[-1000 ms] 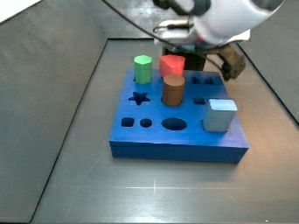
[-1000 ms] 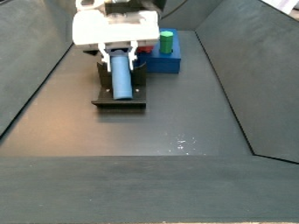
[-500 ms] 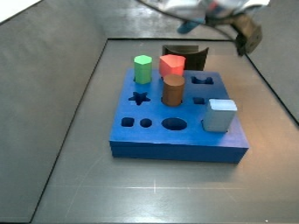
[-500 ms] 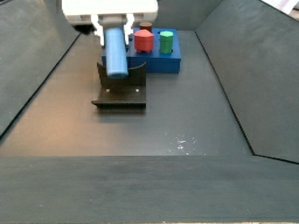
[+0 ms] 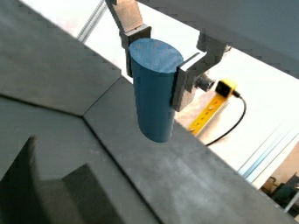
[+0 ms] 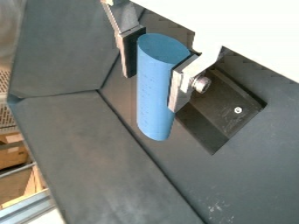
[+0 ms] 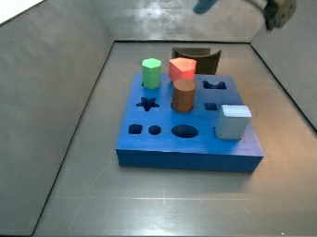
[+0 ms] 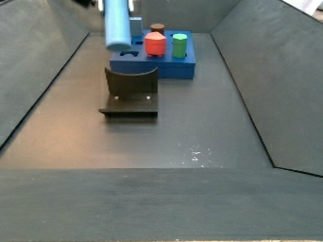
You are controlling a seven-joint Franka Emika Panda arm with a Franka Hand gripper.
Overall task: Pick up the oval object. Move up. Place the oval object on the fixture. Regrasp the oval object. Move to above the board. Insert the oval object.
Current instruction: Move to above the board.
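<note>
High above the floor: the gripper (image 5: 162, 63) hangs with the oval object (image 5: 153, 89) between its silver fingers (image 5: 131, 33), and it shows in both wrist views.
Jaws: closed narrow on the oval object, a plate pressed against each side near its upper end; most of the peg hangs free below them.
Oval object: pale blue, tilted, off the ground; in a side view (image 8: 117, 24) it sits at the top edge, above the fixture (image 8: 131, 88) and clear of it.
Fixture: dark bracket on its base plate on the floor, notch on top; in a wrist view (image 6: 219, 111) it lies below and to one side of the peg.
Board: bright blue block (image 7: 186, 146) on the floor, just in front of the fixture (image 7: 198, 57) in that side view.
On the board: green peg (image 7: 151, 72), red peg (image 7: 183, 68), orange-brown cylinder (image 7: 183, 94) and pale blue square block (image 7: 232, 121) standing; star, round and oval holes open.
Arm: only a dark blurred part shows at the top corner in that side view; the jaws cannot be made out there.
</note>
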